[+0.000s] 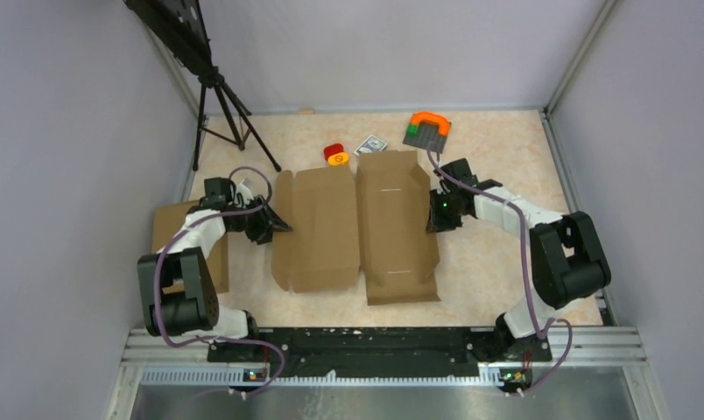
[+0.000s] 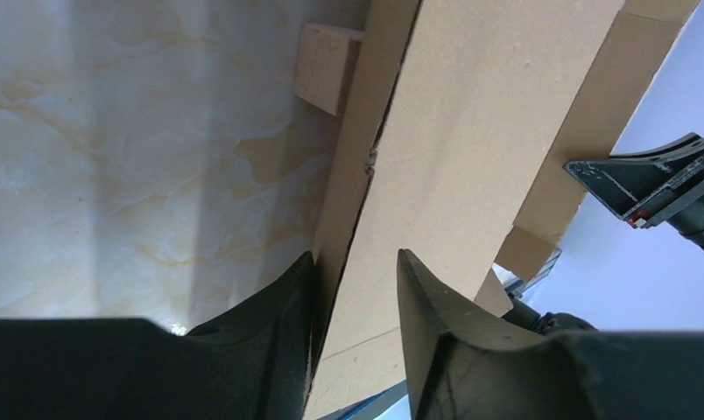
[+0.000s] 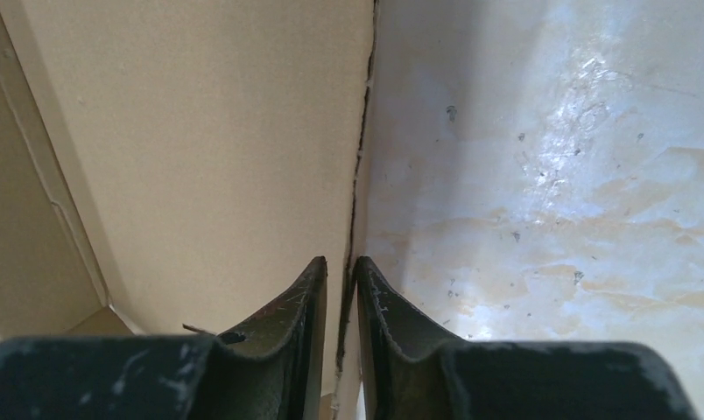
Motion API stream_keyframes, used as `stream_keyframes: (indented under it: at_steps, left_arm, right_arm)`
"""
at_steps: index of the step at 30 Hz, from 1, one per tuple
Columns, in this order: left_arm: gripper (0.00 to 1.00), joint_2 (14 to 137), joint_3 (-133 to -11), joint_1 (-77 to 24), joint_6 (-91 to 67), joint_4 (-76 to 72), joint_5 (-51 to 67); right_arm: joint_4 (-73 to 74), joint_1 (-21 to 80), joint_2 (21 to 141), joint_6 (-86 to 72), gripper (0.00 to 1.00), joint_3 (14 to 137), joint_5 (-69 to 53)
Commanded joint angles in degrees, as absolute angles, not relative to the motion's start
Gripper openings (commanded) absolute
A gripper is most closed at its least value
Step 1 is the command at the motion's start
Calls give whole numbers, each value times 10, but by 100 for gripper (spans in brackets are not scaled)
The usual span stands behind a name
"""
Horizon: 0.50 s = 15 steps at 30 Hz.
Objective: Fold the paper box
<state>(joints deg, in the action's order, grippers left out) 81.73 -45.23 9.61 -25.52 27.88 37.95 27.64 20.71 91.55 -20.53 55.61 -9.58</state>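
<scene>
Neither side wall of the paper box is pinched: left pincer is closing at one edge, right pincer is opening at the other. Grip and lift both inward evenly, avoiding tearing.

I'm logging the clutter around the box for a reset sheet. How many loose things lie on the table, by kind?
Flat cardboard box blanks: 2, the one being folded and a spare at the left
Red and yellow round object: 1
Small printed card: 1
Grey block with orange handle: 1
Small wooden block: 1
Total: 6
</scene>
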Motion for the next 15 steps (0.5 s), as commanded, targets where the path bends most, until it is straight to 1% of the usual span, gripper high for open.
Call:
stream_keyframes:
  at_steps: [1, 3, 4, 7, 9, 11, 12, 13, 14, 15]
  left_arm:
    - [37, 820, -450, 96, -253, 254, 423]
    - [31, 817, -449, 95, -251, 255, 439]
    - [29, 815, -449, 94, -249, 258, 446]
    - [27, 806, -453, 92, -238, 273, 442]
    - [26, 803, -459, 92, -227, 287, 426]
    - [26, 806, -468, 92, -217, 303, 412]
    - [28, 809, -473, 92, -213, 311, 408]
    - [36, 812, -481, 92, -208, 321, 401]
    - [48, 813, -489, 92, -200, 334, 389]
    - [56, 813, -496, 92, -193, 347, 378]
  right_arm:
    - [283, 236, 910, -194, 19, 583, -104]
    - [286, 250, 909, -193, 20, 586, -102]
    - [287, 254, 910, -193, 23, 587, -102]
    - [288, 255, 911, -194, 39, 590, -81]
    - [293, 255, 916, -190, 42, 599, -66]
    - [296, 253, 925, -189, 43, 608, -62]
    - [297, 252, 929, -188, 43, 612, -62]
    - [296, 251, 932, -188, 43, 614, -62]
    - [293, 251, 934, -187, 40, 613, -62]
    - [290, 251, 936, -183, 36, 612, -62]
